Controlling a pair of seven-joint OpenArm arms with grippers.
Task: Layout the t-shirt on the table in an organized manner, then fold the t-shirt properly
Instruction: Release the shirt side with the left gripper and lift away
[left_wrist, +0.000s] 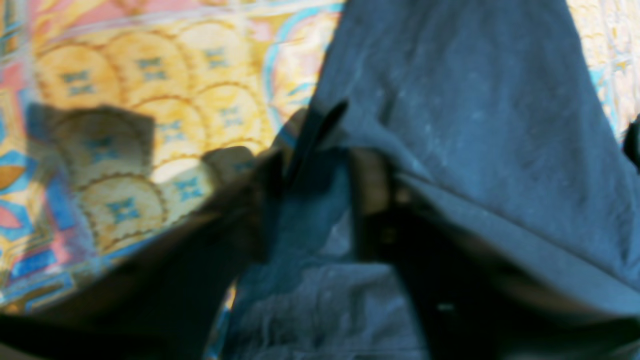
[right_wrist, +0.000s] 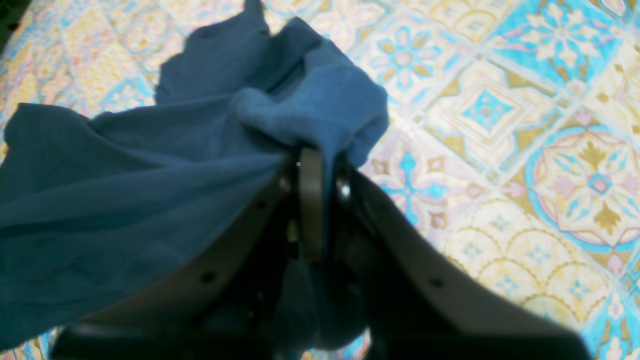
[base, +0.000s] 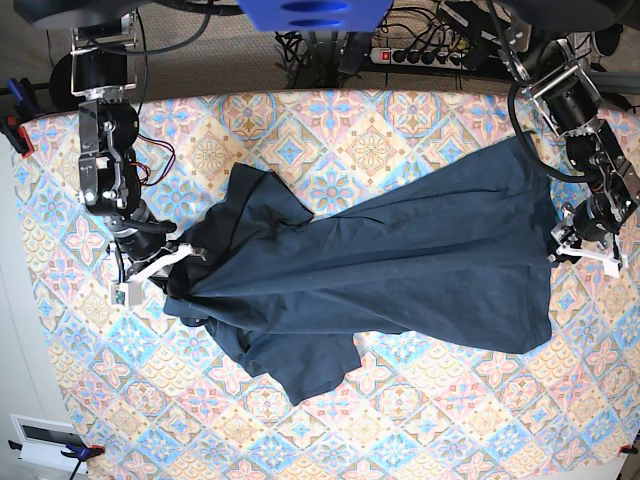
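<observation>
I counted one dark navy-blue short-sleeved cotton t-shirt (base: 400, 270), the only garment there. There was one wide table (base: 420, 430) under a cloth of diamond tiles in light blue, pink, peach and cream. I had two arms, each ending in one gripper: my left gripper (base: 560, 245) and my right gripper (base: 180, 258). Beyond the far edge lay what seemed, through tangled cables, one white power strip (base: 425, 55).

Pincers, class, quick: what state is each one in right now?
Left pincer: cloth of the t-shirt lies between its parted jaws; whether it grips cannot be told.
Right pincer: closed on the t-shirt, a bunched fold pinched.
</observation>
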